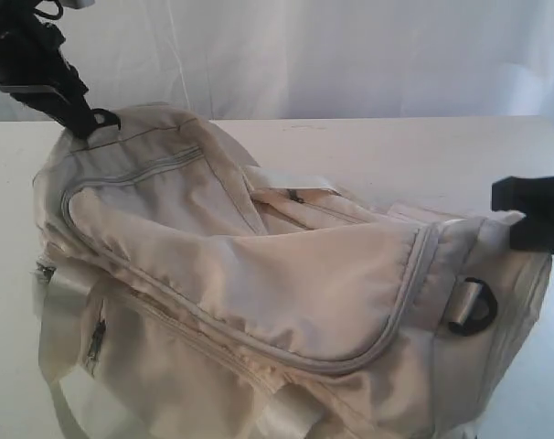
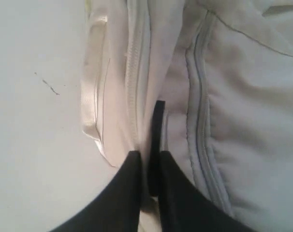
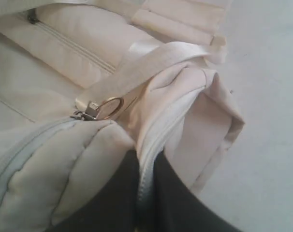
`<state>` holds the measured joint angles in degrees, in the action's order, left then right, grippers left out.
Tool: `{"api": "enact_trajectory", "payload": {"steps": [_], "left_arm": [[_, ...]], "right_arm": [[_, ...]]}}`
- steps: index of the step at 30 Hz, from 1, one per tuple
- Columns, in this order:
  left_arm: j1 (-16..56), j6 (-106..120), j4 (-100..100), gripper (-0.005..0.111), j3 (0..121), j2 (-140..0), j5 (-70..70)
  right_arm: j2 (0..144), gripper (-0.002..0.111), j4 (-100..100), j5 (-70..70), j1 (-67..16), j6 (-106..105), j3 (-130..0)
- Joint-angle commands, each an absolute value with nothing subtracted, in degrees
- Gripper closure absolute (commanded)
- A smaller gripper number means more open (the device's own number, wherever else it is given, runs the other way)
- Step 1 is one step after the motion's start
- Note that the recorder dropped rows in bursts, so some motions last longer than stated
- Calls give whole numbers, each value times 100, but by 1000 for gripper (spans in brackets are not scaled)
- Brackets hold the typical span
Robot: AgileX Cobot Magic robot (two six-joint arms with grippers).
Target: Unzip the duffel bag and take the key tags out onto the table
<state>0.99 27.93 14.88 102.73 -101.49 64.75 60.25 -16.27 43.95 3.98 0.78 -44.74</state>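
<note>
Right, on the exterior view I see the duffel bag [image 1: 259, 274] lying on the white table [image 1: 396, 146] and filling most of the frame, its U-shaped flap raised and rumpled across the top. My left gripper [image 1: 80, 123] is holding up the bag's left end. My right gripper [image 1: 507, 212] sits at the right end, just above a black D-ring [image 1: 474, 306]. On the left wrist view the fingers [image 2: 129, 183] stand narrow, pinched on a fold of the bag's cream fabric, with a dark strip running between them. On the right wrist view the jaws are nearly together, clamping a pale seam at the bag's end. Near them a metal zip slider [image 3: 91, 112] with a ring pull lies against a webbing strap [image 3: 156, 60].
</note>
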Motion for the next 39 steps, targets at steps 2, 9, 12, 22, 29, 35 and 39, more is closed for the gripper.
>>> {"api": "enact_trajectory", "payload": {"steps": [2, 9, 12, 22, 29, 35, 39], "left_arm": [[-236, 2472, 1324, 107, 10333, -9313, 6996], [-328, 2110, 1293, 107, 9110, -8310, 6996], [-328, 2085, 1281, 107, 8532, -8049, 6996], [-328, 1996, 1321, 107, 7227, -7759, 6996], [-328, 2033, 1297, 107, 6801, -7608, 6996], [-328, 1963, 1297, 107, 6773, -7561, 6996], [-328, 1962, 1285, 107, 6773, -7547, 6996]], "right_arm": [[7122, 108, -1970, 4485, 392, -494, -5838], [7625, 108, -2357, 4733, 392, -1096, -6800], [7800, 108, -2357, 4839, 392, -1237, -6979], [8126, 108, -2371, 5149, 392, -1237, -6943], [8285, 108, -2371, 5113, 392, -1882, -7063], [8828, 108, -2371, 5531, 392, -1964, -7603], [9037, 108, -2438, 5790, 392, -1924, -7929]]}}
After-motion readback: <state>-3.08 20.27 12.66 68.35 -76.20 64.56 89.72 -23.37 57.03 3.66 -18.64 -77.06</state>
